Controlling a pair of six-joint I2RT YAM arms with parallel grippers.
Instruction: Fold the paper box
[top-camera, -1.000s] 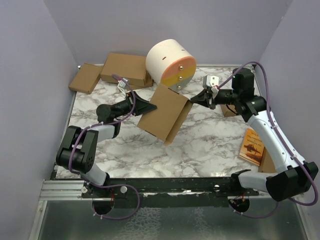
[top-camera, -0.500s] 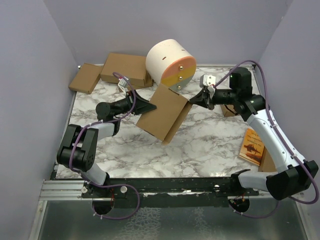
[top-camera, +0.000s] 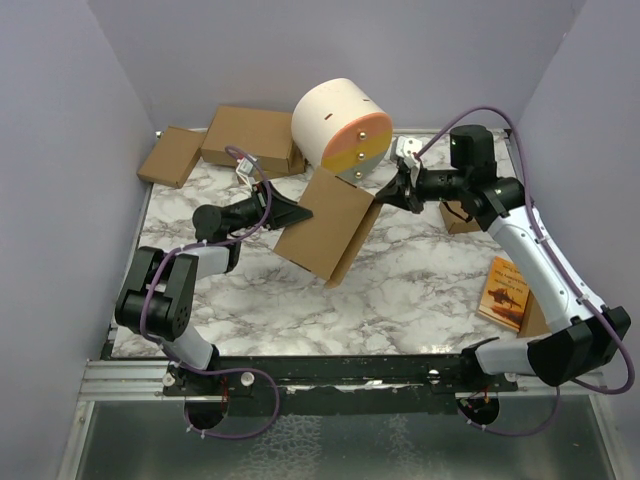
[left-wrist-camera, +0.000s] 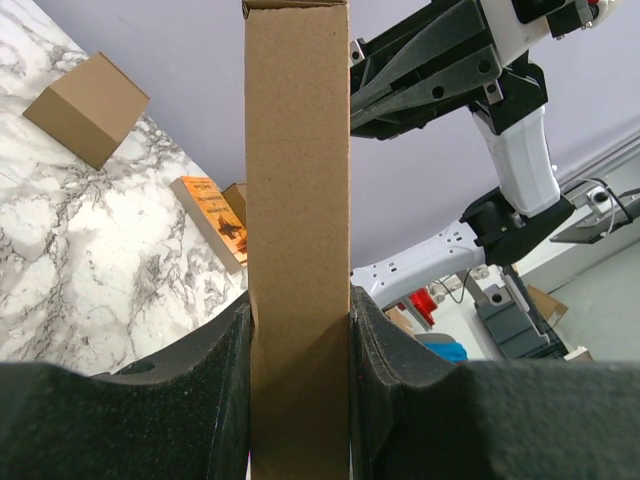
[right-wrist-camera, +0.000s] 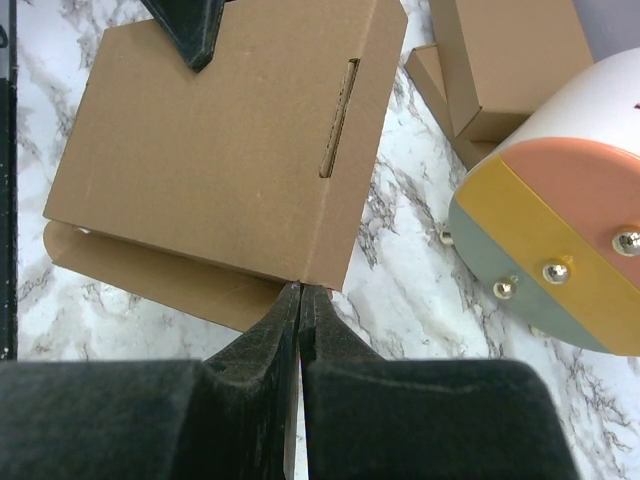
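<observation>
The paper box (top-camera: 325, 225) is a thin brown cardboard mailer, partly folded and held tilted above the marble table. My left gripper (top-camera: 300, 213) is shut on its left edge; in the left wrist view the box (left-wrist-camera: 297, 150) stands edge-on between my left gripper's (left-wrist-camera: 298, 330) pads. My right gripper (top-camera: 385, 197) is shut, with its tips touching the box's upper right corner. In the right wrist view the right gripper (right-wrist-camera: 300, 290) meets the box (right-wrist-camera: 220, 140) at its edge near a corner. A slit shows in the top panel, and a lower flap (right-wrist-camera: 150, 265) sticks out beneath.
A white cylinder with a yellow, pink and grey face (top-camera: 340, 125) stands just behind the box. Two brown cartons (top-camera: 250, 135) (top-camera: 172, 155) lie at the back left. A small carton (top-camera: 458, 218) and an orange book (top-camera: 505, 290) lie on the right side.
My right gripper has barely moved and still touches the box's upper right corner. The left gripper has kept its hold, and the box has barely shifted.
</observation>
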